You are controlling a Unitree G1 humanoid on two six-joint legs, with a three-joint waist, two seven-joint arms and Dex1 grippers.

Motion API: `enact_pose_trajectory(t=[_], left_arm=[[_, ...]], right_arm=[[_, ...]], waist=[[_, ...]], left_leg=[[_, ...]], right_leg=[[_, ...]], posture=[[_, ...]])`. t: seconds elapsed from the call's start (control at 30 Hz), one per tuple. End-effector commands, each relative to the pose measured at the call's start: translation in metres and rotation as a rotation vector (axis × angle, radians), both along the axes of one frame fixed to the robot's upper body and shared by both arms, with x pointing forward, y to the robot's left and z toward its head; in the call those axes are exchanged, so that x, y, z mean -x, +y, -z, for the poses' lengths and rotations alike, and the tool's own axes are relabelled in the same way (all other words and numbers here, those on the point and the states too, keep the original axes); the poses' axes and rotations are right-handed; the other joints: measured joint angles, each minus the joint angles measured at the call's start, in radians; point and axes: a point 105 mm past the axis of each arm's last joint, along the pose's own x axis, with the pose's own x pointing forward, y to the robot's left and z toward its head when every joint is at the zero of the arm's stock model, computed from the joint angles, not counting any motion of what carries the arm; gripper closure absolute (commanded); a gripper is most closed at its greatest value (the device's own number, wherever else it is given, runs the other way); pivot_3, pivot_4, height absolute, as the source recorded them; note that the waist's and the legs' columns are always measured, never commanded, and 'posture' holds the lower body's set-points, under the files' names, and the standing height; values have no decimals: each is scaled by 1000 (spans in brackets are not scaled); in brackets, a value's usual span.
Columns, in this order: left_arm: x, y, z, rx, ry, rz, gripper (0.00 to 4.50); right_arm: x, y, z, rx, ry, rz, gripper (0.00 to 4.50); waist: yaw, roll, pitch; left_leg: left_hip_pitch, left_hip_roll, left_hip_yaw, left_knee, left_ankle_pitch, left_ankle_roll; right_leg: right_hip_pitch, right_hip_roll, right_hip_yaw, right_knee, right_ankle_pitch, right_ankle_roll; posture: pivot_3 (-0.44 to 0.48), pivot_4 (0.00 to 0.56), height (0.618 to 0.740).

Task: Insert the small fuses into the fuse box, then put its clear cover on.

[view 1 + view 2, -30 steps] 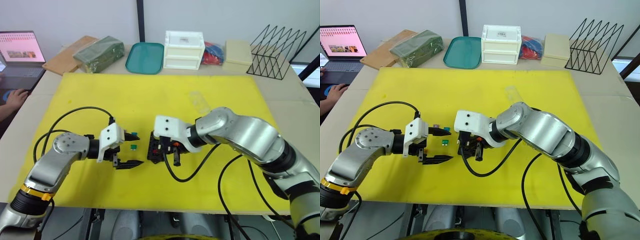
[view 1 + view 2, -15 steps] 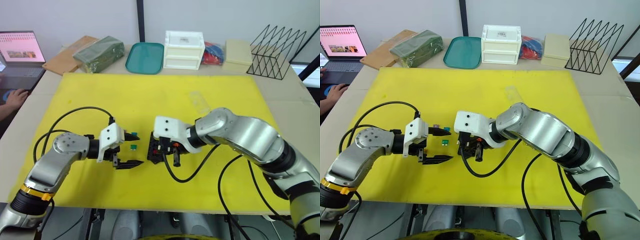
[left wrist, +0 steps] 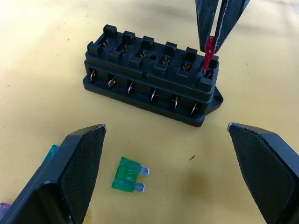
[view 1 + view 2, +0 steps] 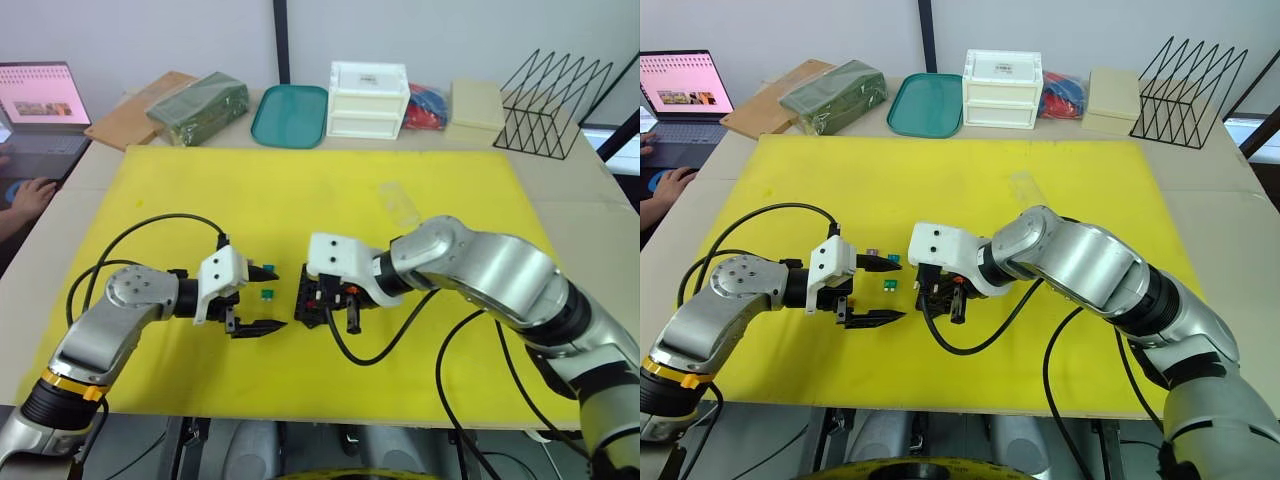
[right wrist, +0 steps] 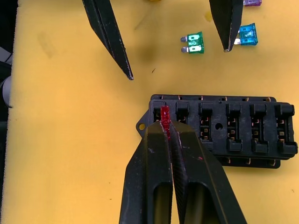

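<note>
Nothing has shifted since the earlier frames: both arms and every loose part sit where they did a second ago. On the yellow mat (image 4: pixel 330 190) the right gripper (image 5: pixel 167 130) pinches a red fuse (image 5: pixel 165 115) between its closed fingers, blades pointing down at an end slot of the fuse box (image 3: pixel 149 84). In the left wrist view the red fuse stands upright with its lower end at the mouth of that corner slot; whether the blades have gone in I cannot tell. The other slots of the box look bare, with metal contacts showing.

The left gripper (image 4: pixel 255 298) hovers just beside the box on its left side, fingers spread wide and holding nothing. One fingertip lies close to the teal fuse (image 5: pixel 247 37), and the other points toward bare mat near the box.

A green fuse (image 3: pixel 128 174) lies flat on the mat between the left gripper's fingers, apart from both. The teal fuse lies a little beyond it, and a purple fuse (image 5: pixel 251 2) lies past that one.

The clear cover (image 4: pixel 399 203) rests on the mat farther back and to the right, well apart from the box.

Behind the mat stand a teal tray (image 4: pixel 290 116), a white drawer box (image 4: pixel 368 98) and a black wire rack (image 4: pixel 552 105). At the far left are a laptop (image 4: pixel 40 100) and a person's hand (image 4: pixel 30 197).
</note>
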Motion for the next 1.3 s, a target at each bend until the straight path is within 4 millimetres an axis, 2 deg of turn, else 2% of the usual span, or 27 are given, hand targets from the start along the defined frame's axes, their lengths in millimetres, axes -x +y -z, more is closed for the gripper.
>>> enact_pose_trajectory(t=[0.03,0.27,1.3], left_arm=[[0,-2,-6,2,-35,12,0],[0,-2,-6,3,-36,14,0],[-1,-3,-7,7,-39,7,0]], right_arm=[[0,4,-14,-37,-26,-14,4457],[1,4,-16,-38,-22,-17,4457],[1,0,2,25,-13,7,4457]], waist=[[0,0,0],[0,0,0],[0,0,0]], left_leg=[[0,0,0,0,0,0],[0,0,0,0,0,0],[0,0,0,0,0,0]], right_leg=[[0,0,0,0,0,0],[0,0,0,0,0,0],[0,0,0,0,0,0]], posture=[[0,150,740],[0,150,740],[0,150,740]])
